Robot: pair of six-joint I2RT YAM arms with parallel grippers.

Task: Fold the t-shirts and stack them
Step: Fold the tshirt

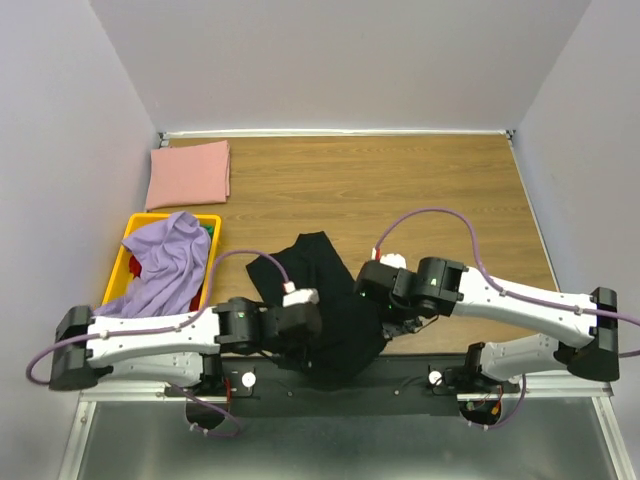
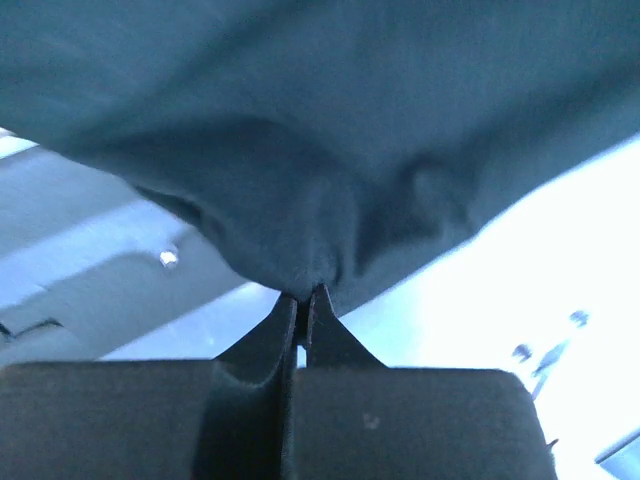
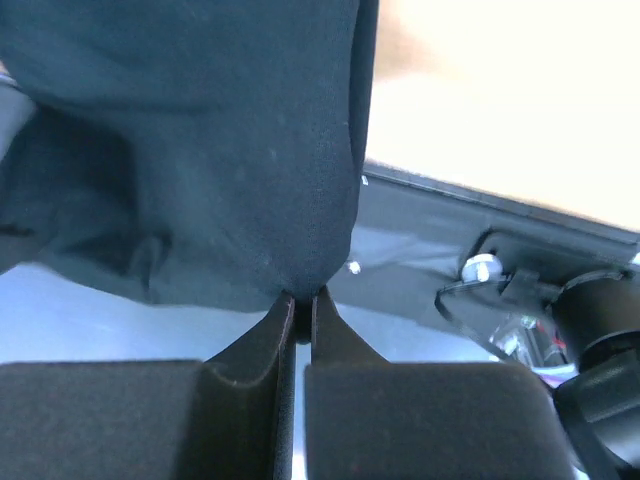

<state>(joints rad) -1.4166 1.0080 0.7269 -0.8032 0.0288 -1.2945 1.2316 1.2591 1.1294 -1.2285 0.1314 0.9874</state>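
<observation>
The black t-shirt (image 1: pixel 325 300) hangs bunched between both arms over the table's near edge. My left gripper (image 1: pixel 305 325) is shut on its cloth; in the left wrist view (image 2: pixel 301 295) the fabric (image 2: pixel 300 150) bulges just beyond the pinched tips. My right gripper (image 1: pixel 372 305) is shut on another part of the same shirt, seen in the right wrist view (image 3: pixel 302 297) with the cloth (image 3: pixel 200 150) hanging above the tips. The dusty pink t-shirt (image 1: pixel 190 173) lies folded at the far left corner. The lavender t-shirt (image 1: pixel 165 262) lies crumpled in the yellow crate (image 1: pixel 135 228).
The yellow crate stands at the table's left edge, near the left arm. Grey walls close in the table on three sides. A black rail with the arm bases (image 1: pixel 440 385) runs along the near edge. Purple cables loop above both arms.
</observation>
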